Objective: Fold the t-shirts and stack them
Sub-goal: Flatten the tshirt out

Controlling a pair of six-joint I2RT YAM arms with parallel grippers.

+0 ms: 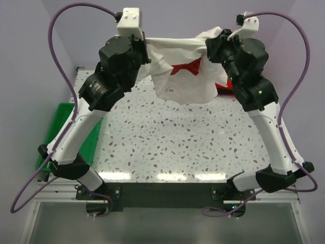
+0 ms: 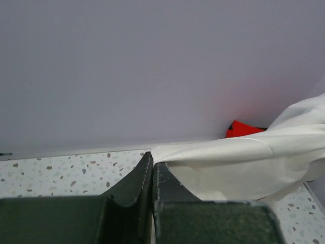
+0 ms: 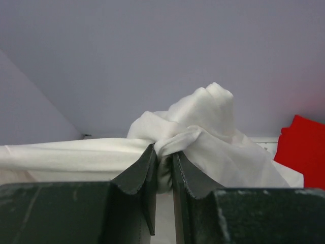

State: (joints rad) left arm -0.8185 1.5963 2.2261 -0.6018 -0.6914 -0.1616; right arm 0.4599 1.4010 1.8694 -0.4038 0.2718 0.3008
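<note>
both arms are up at the far side of the table (image 1: pixel 167 147), with the white shirt (image 1: pixel 185 86) strung between them. left gripper (image 2: pixel 153 158) is clenched, jaws flat together with only a thin edge of the shirt pinched at the tips (in the left wrist view the cloth starts right at the finger ends and runs off to the right). right gripper (image 3: pixel 163 161) is clamped on a thick bunched wad of the same shirt, jaws kept slightly apart by the cloth, with a knot of fabric heaped above the tips. the shirt's top edge runs roughly level from one gripper to the other. the body hangs below in loose folds over the far half of the table, and i can't tell if the lower hem touches the surface. the red logo (image 1: pixel 186 67) shows on the hanging part, partly creased. the red shirt (image 3: pixel 303 150) sits behind and to the right of the held one, near the back wall (image 2: pixel 152 66), mostly hidden by the right arm from above. the green tray (image 1: pixel 58 122) lies off the table's left edge beside the left arm, well apart from the shirts.
</note>
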